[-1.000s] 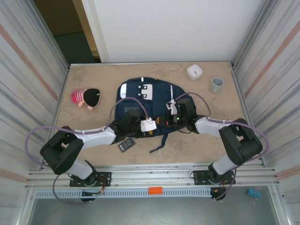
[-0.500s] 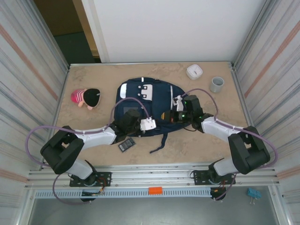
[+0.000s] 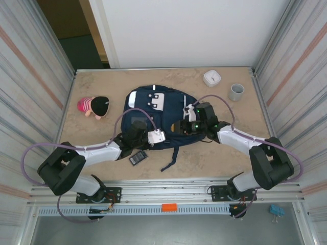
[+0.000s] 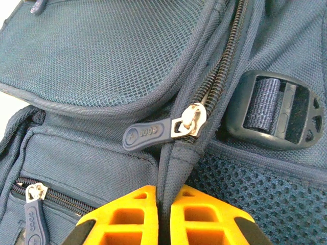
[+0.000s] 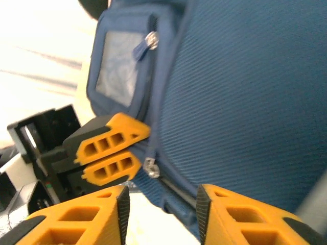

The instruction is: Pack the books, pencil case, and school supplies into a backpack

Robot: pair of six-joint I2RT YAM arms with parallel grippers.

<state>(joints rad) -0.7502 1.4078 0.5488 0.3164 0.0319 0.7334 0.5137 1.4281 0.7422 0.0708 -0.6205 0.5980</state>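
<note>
The backpack (image 3: 158,109) lies flat at mid-worktop (image 3: 102,87), front pockets up. The left pincer (image 4: 163,199) is clamped shut on the backpack's fabric seam just below the zip slider (image 4: 190,120), probably to anchor the bag while the zip is worked. The right pincer (image 5: 161,201) stands part-open at the bag's edge, gripping nothing. The black school supply (image 3: 138,158) lies on the worktop beside the left arm, not yet packed.
</note>
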